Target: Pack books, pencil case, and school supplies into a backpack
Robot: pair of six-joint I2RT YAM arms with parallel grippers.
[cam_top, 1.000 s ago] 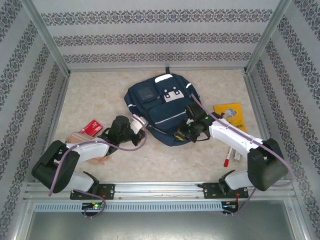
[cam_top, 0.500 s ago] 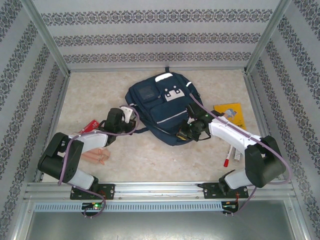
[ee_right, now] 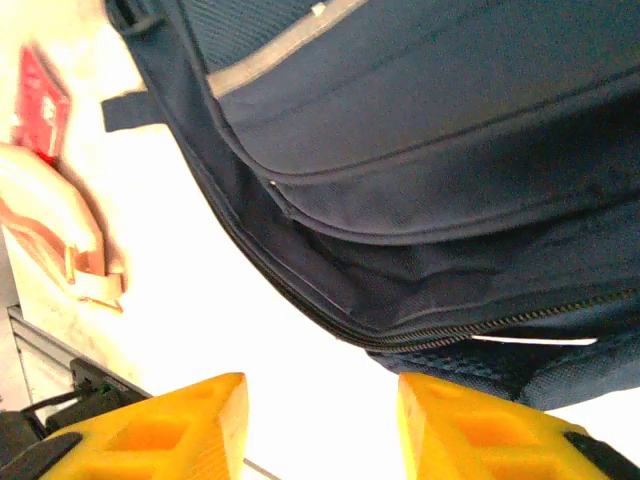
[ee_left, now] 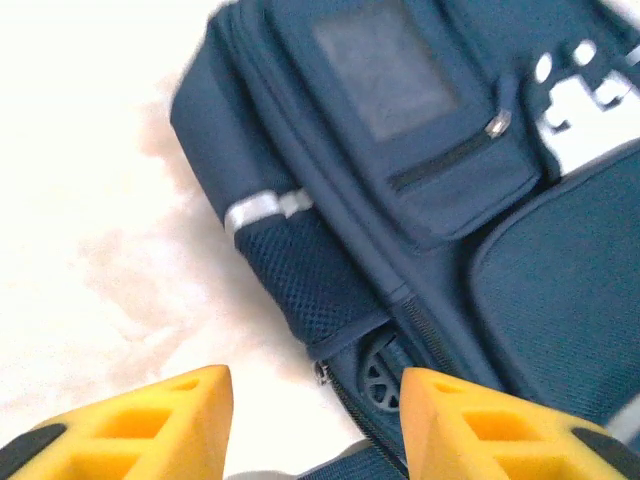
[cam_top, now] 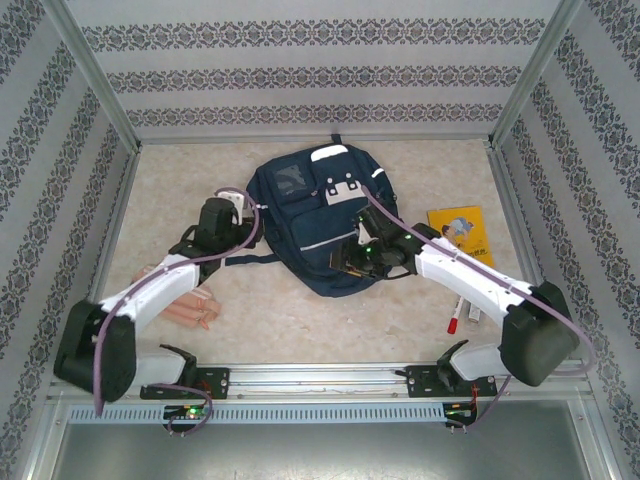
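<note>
While both jaws gape — backpack (cam_top: 310, 225) 1 | book (cam_top: 460, 228) 1 | pencil case (cam_top: 190, 305) 1 | marker (cam_top: 455, 316) 1

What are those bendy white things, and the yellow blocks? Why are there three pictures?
Those are two robot arms, bolted to the edge of a table. One picture looks down from above. The other two come from small cameras on each arm's wrist. The yellow blocks are the fingers of the left gripper and the right gripper, the robot's "hands". Both are open and hold nothing. On the table lie a blue backpack, a yellow book, a pen with a red cap and a pink pencil case.
</note>
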